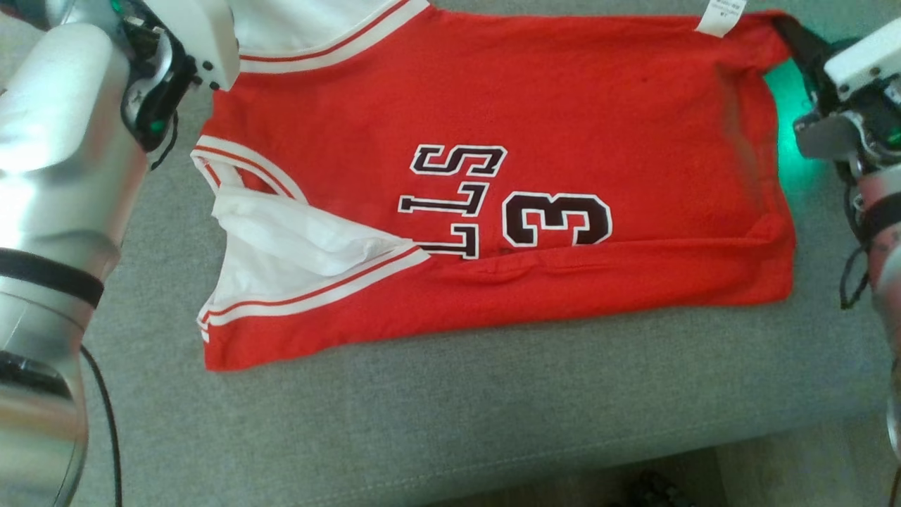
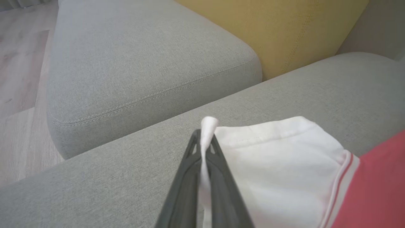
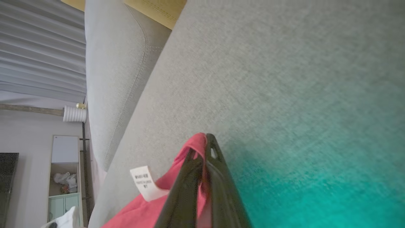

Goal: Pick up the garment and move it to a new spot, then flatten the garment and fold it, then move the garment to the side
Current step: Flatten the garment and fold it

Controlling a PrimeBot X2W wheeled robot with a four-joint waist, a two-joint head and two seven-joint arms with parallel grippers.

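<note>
The garment (image 1: 563, 127) is a red jersey with white sleeves, white-and-red trim and dark "LLS 3" lettering. It lies spread sideways on the grey sofa seat (image 1: 493, 394). In the left wrist view my left gripper (image 2: 205, 142) is shut on a pinch of the white sleeve edge (image 2: 278, 158). My right gripper (image 3: 204, 148) is shut on the red corner of the garment (image 3: 142, 212), close to its white label (image 3: 142, 183). In the head view my right gripper (image 1: 785, 28) sits at the garment's upper right corner. The left wrist (image 1: 169, 63) is at the garment's upper left corner.
A second grey cushion (image 2: 142, 63) and a yellow back cushion (image 2: 284, 31) lie beyond the left gripper. Wooden floor (image 2: 19, 79) runs along that side. The seat's front edge (image 1: 563, 458) is near the bottom of the head view. Green light (image 1: 795, 141) falls by the right wrist.
</note>
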